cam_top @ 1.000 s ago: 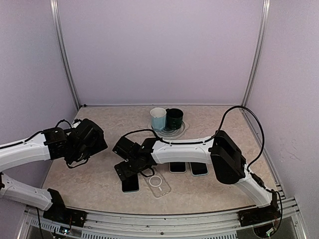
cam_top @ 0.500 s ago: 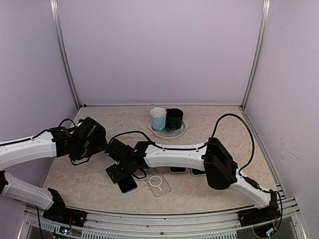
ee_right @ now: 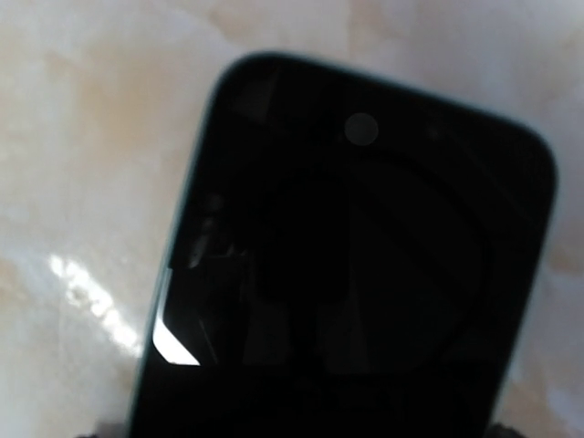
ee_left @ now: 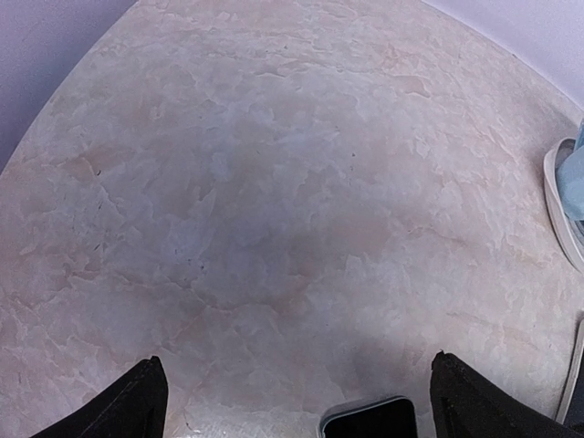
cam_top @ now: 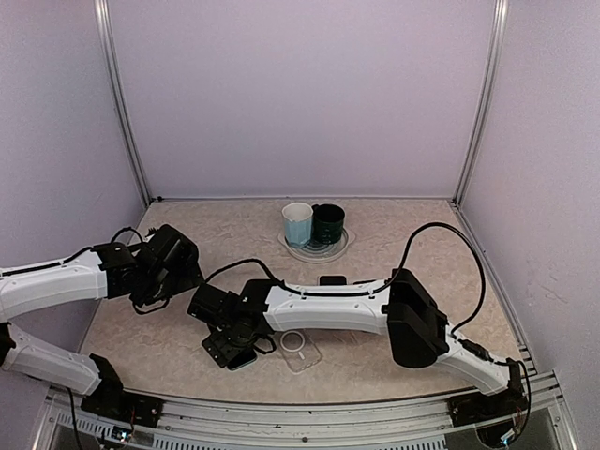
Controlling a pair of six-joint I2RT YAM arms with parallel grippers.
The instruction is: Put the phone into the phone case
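Right gripper (cam_top: 232, 345) spread wide, low over phone (ee_right: 347, 274) on table (cam_top: 422, 246), maybe straddling it, contact unclear; clear case (cam_top: 302, 347) just beside; left gripper (ee_left: 297, 360) spread, hovering

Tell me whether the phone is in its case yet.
Out. The phone lies flat on the table below the right hand; the clear case lies empty beside it.
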